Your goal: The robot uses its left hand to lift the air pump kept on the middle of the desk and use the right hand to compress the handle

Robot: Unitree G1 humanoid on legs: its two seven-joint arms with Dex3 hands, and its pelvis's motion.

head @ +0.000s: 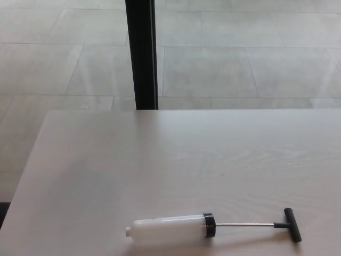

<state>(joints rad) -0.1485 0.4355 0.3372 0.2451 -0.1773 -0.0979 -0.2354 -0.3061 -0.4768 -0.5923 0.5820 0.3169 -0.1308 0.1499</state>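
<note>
An air pump point(213, 228) is laid flat on its side near the front edge of a pale desk point(160, 154), right of centre. Its white barrel point(168, 229) is pointed left and its thin rod is drawn fully out toward the black T-handle point(291, 224) on the right, presumably so each end is offered to its own hand. Neither robot hand is in view, so no pose or grasp can be told. A dark post point(142, 53) is seen beyond the far edge.

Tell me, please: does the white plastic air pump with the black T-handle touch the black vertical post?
Apart. In the head view the white plastic air pump lies near the pale desk's front edge; the black vertical post stands beyond its far edge.
</note>
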